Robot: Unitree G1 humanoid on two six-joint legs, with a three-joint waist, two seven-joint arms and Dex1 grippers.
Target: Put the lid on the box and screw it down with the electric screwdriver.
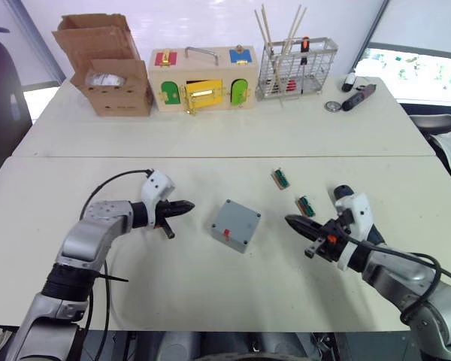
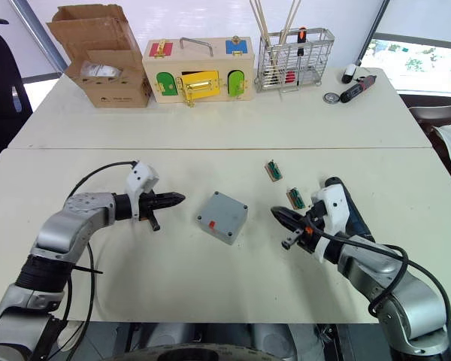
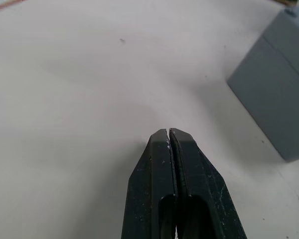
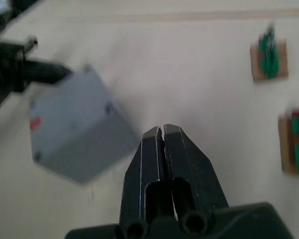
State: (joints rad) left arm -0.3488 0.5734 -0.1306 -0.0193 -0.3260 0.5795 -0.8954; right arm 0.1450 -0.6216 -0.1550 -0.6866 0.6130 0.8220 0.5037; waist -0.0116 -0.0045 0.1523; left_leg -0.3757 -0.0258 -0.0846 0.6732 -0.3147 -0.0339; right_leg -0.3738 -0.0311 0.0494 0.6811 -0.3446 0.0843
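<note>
On the near white table: both grippers closed and empty, box between them.

Left gripper [image 1: 186,205] and right gripper [image 1: 292,221] have fingers pressed together, each pointing at the grey box [image 1: 236,225]. Lid [image 1: 238,218] sits on it, red mark on its near side; no readable writing. Two small green parts [image 1: 280,178] lie just right of it. Far table [image 1: 301,124]: cardboard box [image 1: 105,64], wooden box [image 1: 203,77], wire basket [image 1: 297,68], screwdriver [image 1: 358,97] at the far right.

The left gripper [image 3: 169,132] is seen with its fingers pressed together above the white table [image 3: 79,99], near the grey box [image 3: 276,94].
</note>
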